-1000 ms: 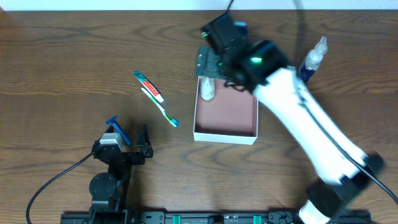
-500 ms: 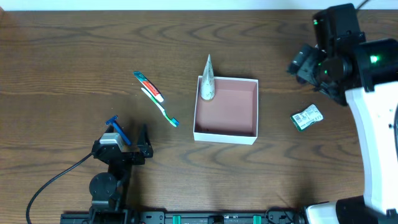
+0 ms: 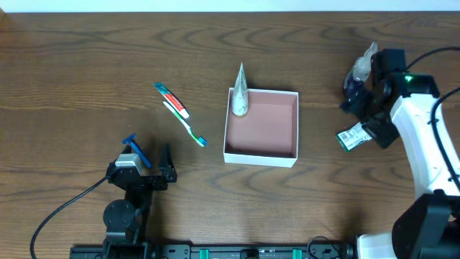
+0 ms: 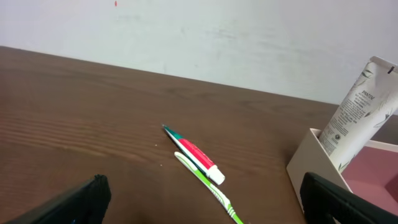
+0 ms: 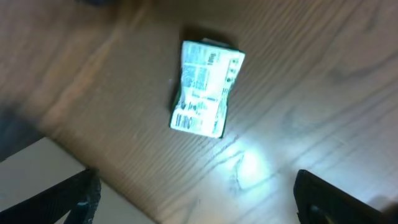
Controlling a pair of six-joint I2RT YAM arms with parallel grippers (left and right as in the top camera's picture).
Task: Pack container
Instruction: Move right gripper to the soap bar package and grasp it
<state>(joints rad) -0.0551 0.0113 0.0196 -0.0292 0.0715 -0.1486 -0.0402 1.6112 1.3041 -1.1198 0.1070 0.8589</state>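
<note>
The right gripper [image 3: 368, 116] hangs over the table's far right with its two fingers [image 5: 71, 198] spread wide and nothing between them. Just ahead of the fingertips, roughly in line with the gap, a small green-and-white packet [image 5: 205, 90] lies flat on the wood, apart from both fingers. A clear bottle [image 3: 364, 66] stands close behind the gripper, partly hidden by the arm.

The container [image 3: 259, 159] sits well off to the side of those fingers, in the middle of the table, its pinkish floor mostly bare. A pale tube [image 3: 239, 93] leans in one back corner, its crimped end poking up over the rim.

The left gripper [image 3: 149, 152] rests near the front edge, jaws also apart and empty. From its fingers, the container's white wall [image 4: 308, 158] is ahead and out beyond the right one, and the tube [image 4: 360, 112] rises above it. A small red-and-white toothpaste tube [image 4: 196, 152] and a green toothbrush [image 4: 208, 186] lie side by side straight ahead of the gap.
</note>
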